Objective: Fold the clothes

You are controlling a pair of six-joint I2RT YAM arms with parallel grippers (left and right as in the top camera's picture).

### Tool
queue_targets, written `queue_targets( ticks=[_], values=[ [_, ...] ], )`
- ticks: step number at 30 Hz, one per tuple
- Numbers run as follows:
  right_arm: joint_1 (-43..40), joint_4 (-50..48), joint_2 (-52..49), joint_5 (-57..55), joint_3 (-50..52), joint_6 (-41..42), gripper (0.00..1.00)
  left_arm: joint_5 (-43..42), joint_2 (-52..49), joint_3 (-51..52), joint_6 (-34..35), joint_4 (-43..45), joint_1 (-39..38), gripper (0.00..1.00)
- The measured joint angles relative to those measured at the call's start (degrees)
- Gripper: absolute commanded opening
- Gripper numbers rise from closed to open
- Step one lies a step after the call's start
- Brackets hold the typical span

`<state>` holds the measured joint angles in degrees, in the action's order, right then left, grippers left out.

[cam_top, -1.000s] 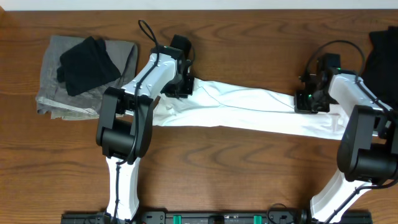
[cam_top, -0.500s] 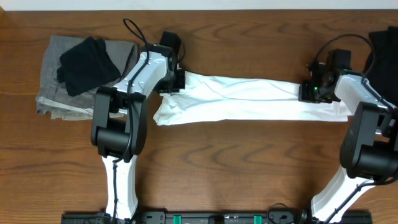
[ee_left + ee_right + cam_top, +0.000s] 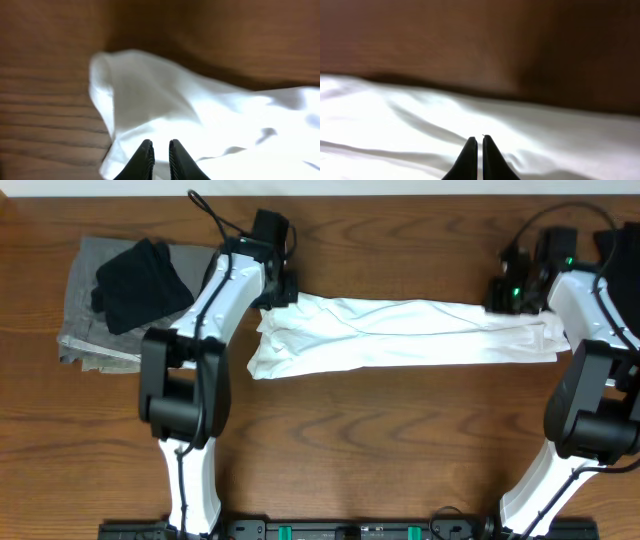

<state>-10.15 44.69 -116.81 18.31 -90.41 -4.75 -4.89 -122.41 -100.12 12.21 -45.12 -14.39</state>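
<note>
The clothes (image 3: 400,335), a white T-shirt, lie stretched out as a long band across the far half of the wooden table. My left gripper (image 3: 278,292) is at the band's upper left end. In the left wrist view its tips (image 3: 160,145) stand a narrow slit apart, with white cloth (image 3: 150,95) below them. My right gripper (image 3: 502,295) is at the upper right end. Its tips (image 3: 480,139) are pressed nearly together above the cloth (image 3: 420,120). No print shows on the shirt.
A folded grey garment (image 3: 85,320) with a black one (image 3: 140,280) on top lies at the far left. Another dark garment (image 3: 618,245) sits at the right edge behind the right arm. Bare wood (image 3: 380,450) fills the near half of the table.
Both grippers have moved toward the table's far edge, dragging the shirt with them. The band, slanted a second ago, now lies nearly level and further back.
</note>
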Motion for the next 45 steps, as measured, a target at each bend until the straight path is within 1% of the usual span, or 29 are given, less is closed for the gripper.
queue_targets(
  ticks=[4,8,10,14,17,21,32,40,45],
  values=[
    [2.7,4.5,0.1,2.5,-5.4,-1.3,0.03,-1.1,3.3,-0.8,0.0,-0.1,0.0,0.15],
    [7.0,5.6,0.0,3.5,-5.5,-2.2,0.04,-2.8,3.1,0.0,0.0,0.4,0.0,0.15],
    [9.9,5.4,0.0,3.9,-5.5,-2.6,0.05,-3.2,2.7,0.8,0.0,0.5,0.0,0.15],
    [16.5,4.0,-0.3,4.4,-5.5,-3.4,0.1,-4.3,0.6,1.7,0.0,0.7,0.0,0.15],
    [21.2,1.6,-1.6,4.2,-5.5,-3.7,0.11,-5.4,-1.9,2.1,0.0,0.6,0.0,0.15],
    [25.3,0.2,-4.0,3.5,-5.5,-3.6,0.11,-5.9,-3.7,2.4,0.0,0.4,0.0,0.15],
    [29.4,-0.4,-10.0,2.6,-5.5,-3.1,0.13,-6.4,-3.8,2.4,0.0,0.6,0.0,0.15],
    [29.9,2.3,-10.3,2.6,-5.5,-0.8,0.07,-6.4,-3.8,2.6,0.0,0.7,0.0,0.15],
    [29.9,5.4,-10.3,2.5,-5.4,0.5,0.06,-6.3,-3.8,3.1,0.0,1.0,0.0,0.15]
  ],
)
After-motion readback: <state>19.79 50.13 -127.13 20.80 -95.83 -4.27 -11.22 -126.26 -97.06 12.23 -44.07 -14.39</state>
